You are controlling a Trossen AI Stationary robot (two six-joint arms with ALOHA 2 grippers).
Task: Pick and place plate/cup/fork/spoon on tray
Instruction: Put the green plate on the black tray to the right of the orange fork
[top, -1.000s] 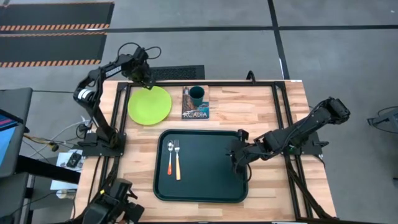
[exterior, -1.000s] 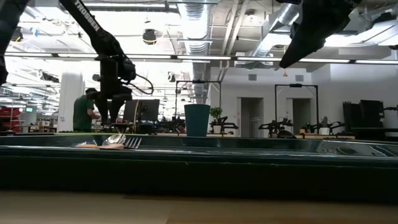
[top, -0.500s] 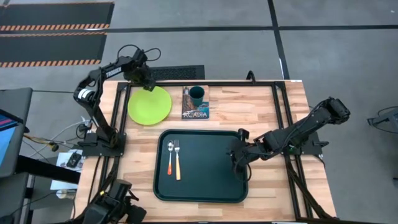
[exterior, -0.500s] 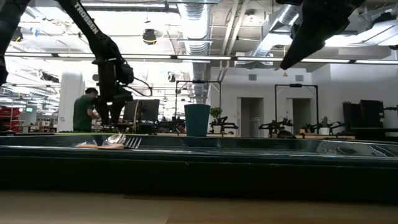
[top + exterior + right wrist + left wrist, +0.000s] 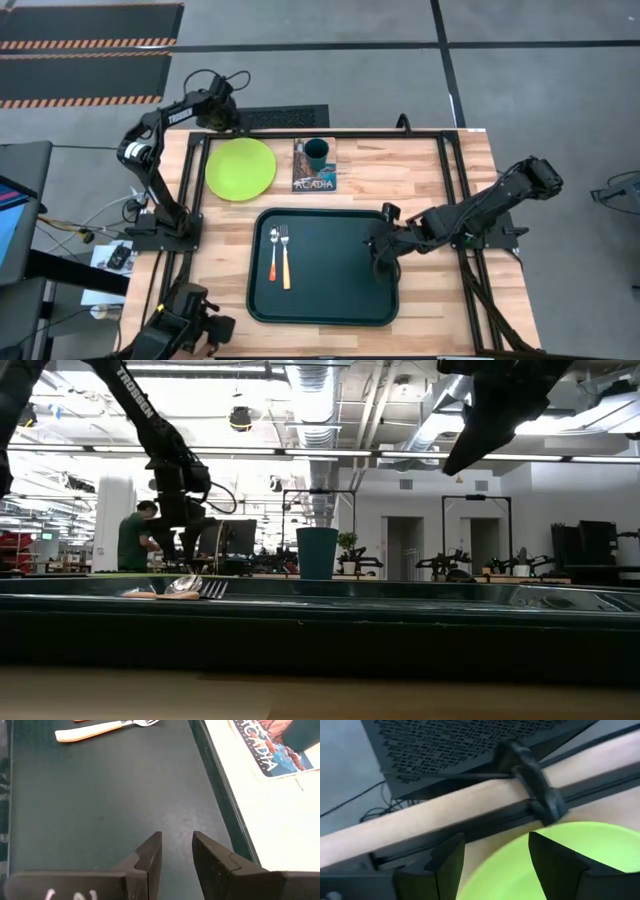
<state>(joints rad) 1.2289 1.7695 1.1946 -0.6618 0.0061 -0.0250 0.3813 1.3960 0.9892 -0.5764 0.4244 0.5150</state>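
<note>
The lime-green plate [image 5: 240, 168] lies flat on the table at the far left. The dark teal cup [image 5: 317, 152] stands on the "Acadia" book [image 5: 315, 178]. The spoon [image 5: 272, 256] and the fork [image 5: 285, 260] lie side by side in the left part of the dark green tray [image 5: 330, 300]. My left gripper [image 5: 222, 118] is open over the table's far edge, just beyond the plate's far rim [image 5: 560, 860], with nothing between its fingers. My right gripper [image 5: 380, 258] hovers over the tray's right part, its fingers [image 5: 150, 852] a little apart and empty.
A black metal frame [image 5: 445, 170] runs around the tabletop. A dark perforated panel [image 5: 470, 745] lies beyond the table's far edge by my left gripper. Bare wood shows to the right of the book. A person [image 5: 135, 540] stands far off in the room.
My left gripper has barely moved and is still at the table's far edge. The plate lies where it was.
</note>
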